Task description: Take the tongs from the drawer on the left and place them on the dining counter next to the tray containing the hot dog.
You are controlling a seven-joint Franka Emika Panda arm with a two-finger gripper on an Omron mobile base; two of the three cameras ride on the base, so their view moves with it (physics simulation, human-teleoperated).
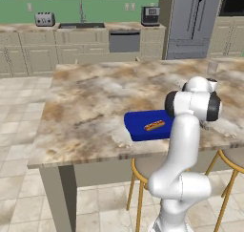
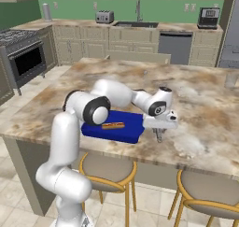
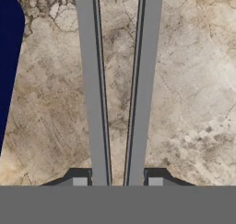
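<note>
**Tongs over counter beside tray, release pending**

Gripper hangs low over the dining counter, just right of the blue tray. Hot dog lies in the tray. In the hand view the tongs run lengthwise between the fingers, which are drawn narrow and clamp the two grey arms. Tray edge sits at that view's left.

Judgement: fetching and carrying look complete. Left: lower to the stone, open, withdraw. Whether the tongs touch the counter cannot be told.
</note>
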